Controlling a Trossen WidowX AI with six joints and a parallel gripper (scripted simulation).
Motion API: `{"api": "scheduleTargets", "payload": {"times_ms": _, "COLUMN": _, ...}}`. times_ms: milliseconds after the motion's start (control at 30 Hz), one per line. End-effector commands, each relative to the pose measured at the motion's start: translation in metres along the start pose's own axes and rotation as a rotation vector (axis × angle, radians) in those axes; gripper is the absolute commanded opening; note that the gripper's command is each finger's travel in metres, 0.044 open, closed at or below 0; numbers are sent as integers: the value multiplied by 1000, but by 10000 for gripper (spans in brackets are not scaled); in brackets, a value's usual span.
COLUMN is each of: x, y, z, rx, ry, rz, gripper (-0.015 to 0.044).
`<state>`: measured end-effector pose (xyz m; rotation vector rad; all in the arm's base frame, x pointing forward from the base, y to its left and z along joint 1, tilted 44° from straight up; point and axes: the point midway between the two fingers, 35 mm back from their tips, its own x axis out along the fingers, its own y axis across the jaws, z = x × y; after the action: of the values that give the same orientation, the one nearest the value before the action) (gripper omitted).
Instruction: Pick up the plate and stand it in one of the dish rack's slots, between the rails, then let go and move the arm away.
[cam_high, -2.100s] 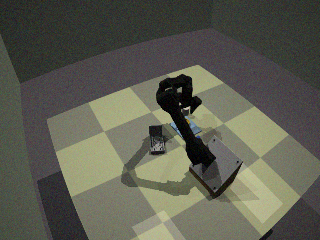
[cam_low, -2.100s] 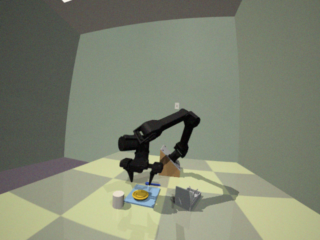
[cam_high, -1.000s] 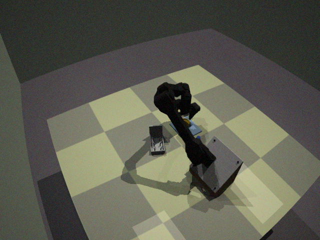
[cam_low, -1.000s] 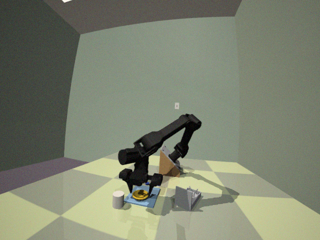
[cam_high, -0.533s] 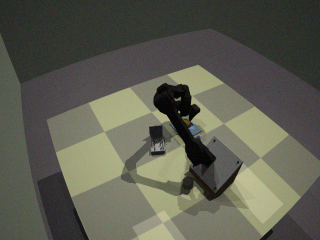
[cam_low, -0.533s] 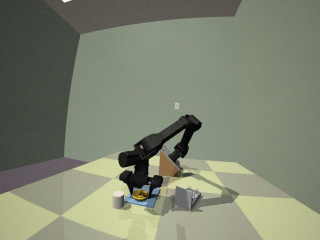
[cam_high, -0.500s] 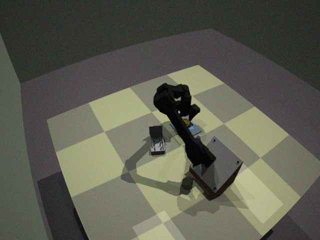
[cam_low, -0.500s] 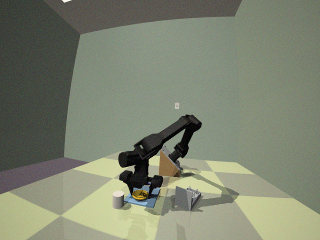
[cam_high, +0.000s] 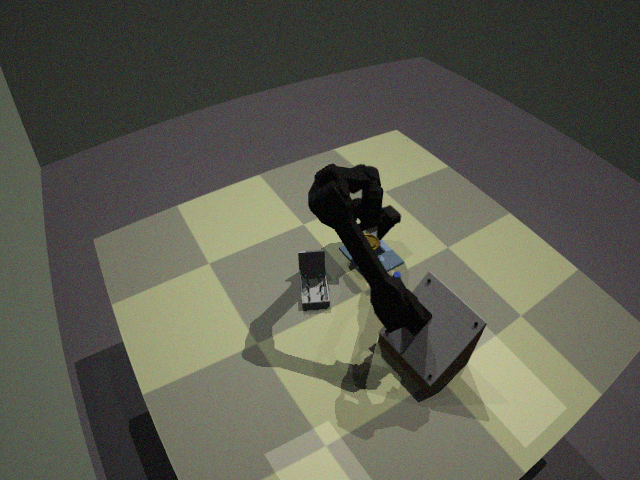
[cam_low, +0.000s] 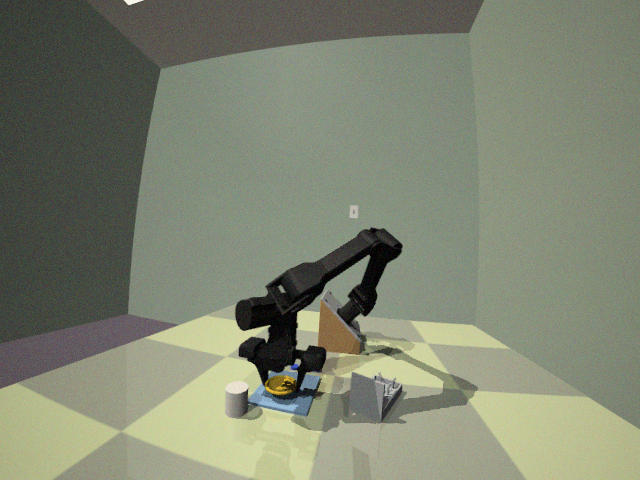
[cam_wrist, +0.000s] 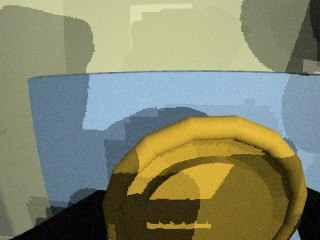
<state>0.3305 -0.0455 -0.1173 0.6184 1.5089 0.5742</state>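
Note:
The yellow round plate (cam_high: 371, 241) (cam_low: 280, 385) (cam_wrist: 240, 195) is between the two black fingers of my gripper (cam_low: 282, 387) (cam_wrist: 206, 202), which is shut on its opposite rims. The plate faces up, slightly tilted, low over the blue board (cam_high: 392, 259) (cam_low: 297, 408) (cam_wrist: 60, 110); I cannot tell whether its underside still touches the board. The fingertips are partly out of the wrist view. The small grey dish rack (cam_high: 315, 305) (cam_low: 366, 397) stands apart from the board, with a tall panel at one end and thin rails inside. No plate is in it.
A pale grey cylinder (cam_low: 236, 400) stands close beside the board. A small blue object (cam_high: 397, 274) (cam_low: 294, 366) lies on the board's arm-base side. The arm's wedge-shaped base (cam_high: 444, 320) (cam_low: 336, 330) is behind it. The rack's tall panel rises above its rails.

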Motion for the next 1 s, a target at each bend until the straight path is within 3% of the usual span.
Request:
{"api": "scheduleTargets", "payload": {"times_ms": 0, "x": -24, "y": -4, "z": 7, "rx": -7, "ry": -12, "rz": -13, "gripper": 88}}
{"api": "scheduleTargets", "payload": {"times_ms": 133, "x": -45, "y": -6, "z": 9, "rx": -7, "ry": -12, "rz": -16, "gripper": 0}}
{"api": "scheduleTargets", "payload": {"times_ms": 967, "x": -154, "y": -7, "z": 13, "rx": -7, "ry": -10, "rz": -15, "gripper": 0}}
